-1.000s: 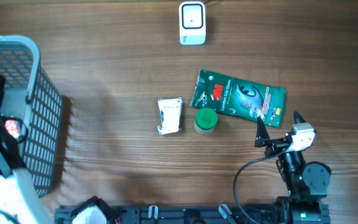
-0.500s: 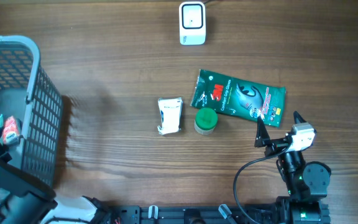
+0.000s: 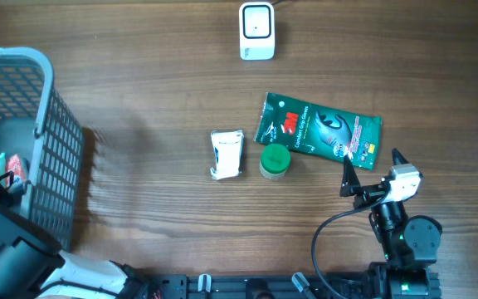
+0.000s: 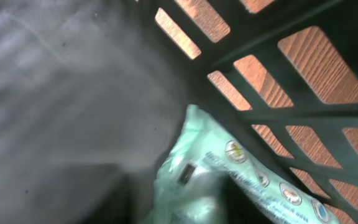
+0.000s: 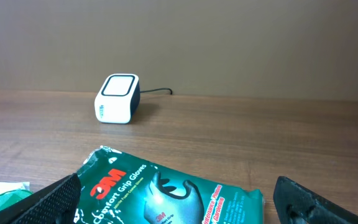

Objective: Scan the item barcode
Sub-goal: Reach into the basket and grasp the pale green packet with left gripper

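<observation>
The brown wood-grain counter (image 3: 156,83) carries everything. At its left edge stands a tall grey plastic lattice basket (image 3: 60,158). The black-and-white left arm (image 3: 11,249) reaches into it from the near side, and the left gripper (image 3: 3,179) is down inside, close to a small pale green printed packet (image 4: 210,168) that lies against the basket's wall. The left wrist view is blurred, so I cannot tell whether the jaws are clenched on the packet or released.

Right of centre lies a flat dark green glove packet with red lettering (image 3: 318,131). The right gripper (image 3: 370,159) sits at the packet's near right corner with its jaws spread wide, holding nothing.

A white box-shaped barcode scanner (image 3: 256,31) stands at the far edge, its cable leading away. Left of the glove packet lie a small white pouch (image 3: 226,154) and, just beside it, a round green-lidded container (image 3: 275,159).
</observation>
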`<control>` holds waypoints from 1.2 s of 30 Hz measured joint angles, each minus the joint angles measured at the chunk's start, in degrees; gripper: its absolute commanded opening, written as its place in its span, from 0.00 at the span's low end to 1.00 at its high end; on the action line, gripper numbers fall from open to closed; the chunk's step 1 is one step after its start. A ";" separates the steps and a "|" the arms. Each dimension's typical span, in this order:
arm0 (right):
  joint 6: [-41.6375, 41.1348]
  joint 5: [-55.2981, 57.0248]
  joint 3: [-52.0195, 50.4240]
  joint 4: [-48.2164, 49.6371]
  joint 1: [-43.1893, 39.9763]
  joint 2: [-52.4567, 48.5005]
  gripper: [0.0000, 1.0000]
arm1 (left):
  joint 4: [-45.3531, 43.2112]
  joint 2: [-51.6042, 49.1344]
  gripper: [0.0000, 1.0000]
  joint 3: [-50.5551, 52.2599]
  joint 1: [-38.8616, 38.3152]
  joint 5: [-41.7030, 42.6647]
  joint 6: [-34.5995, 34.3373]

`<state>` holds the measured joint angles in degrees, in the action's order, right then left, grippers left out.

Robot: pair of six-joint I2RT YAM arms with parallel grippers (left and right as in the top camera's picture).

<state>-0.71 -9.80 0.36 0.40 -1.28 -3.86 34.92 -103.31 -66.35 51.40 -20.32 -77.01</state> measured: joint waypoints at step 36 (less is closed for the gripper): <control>0.00 0.00 0.00 0.00 0.00 0.00 1.00 | -20.52 3.76 0.04 8.96 -2.01 11.82 13.33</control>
<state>-0.71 -9.80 0.36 0.40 -1.28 -3.86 14.39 -99.55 -57.39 49.39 -8.49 -63.68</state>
